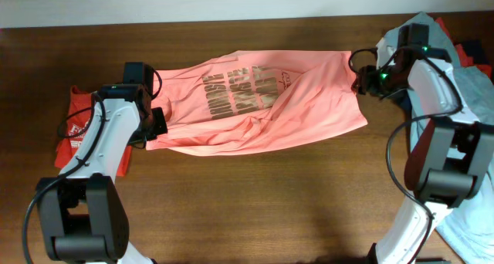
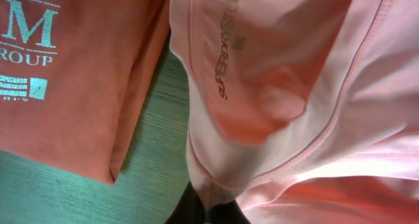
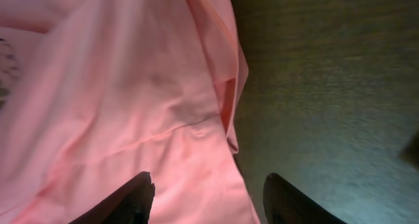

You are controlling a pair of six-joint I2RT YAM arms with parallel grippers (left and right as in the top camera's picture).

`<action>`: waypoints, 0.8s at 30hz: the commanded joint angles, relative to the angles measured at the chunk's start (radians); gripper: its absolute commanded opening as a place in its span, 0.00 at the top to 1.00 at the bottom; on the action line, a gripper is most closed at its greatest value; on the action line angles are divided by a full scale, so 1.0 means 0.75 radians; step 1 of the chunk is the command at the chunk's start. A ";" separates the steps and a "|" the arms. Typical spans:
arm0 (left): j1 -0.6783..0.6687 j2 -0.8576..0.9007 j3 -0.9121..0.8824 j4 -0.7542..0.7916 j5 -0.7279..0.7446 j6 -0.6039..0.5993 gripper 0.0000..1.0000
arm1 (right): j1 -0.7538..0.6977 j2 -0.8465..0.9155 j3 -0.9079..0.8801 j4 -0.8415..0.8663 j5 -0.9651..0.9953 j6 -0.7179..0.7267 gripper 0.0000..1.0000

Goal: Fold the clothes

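We clamp the salmon-pink T-shirt's (image 1: pixel 255 102) neck end with our left gripper (image 1: pixel 154 129); its length runs to our right gripper (image 1: pixel 361 82), jaws parted.

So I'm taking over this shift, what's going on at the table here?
The robot is partway through folding a pink shirt, which is spread sideways across the table. The left gripper is shut on its collar end. The right gripper sits open over the hem end, gripping nothing. A red-orange shirt lies by the left arm, and a grey-blue shirt lies at the right edge.
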 commanded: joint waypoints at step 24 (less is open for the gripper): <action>0.008 -0.017 0.019 -0.001 0.001 -0.018 0.98 | 0.083 0.142 -0.014 0.001 -0.015 -0.026 0.60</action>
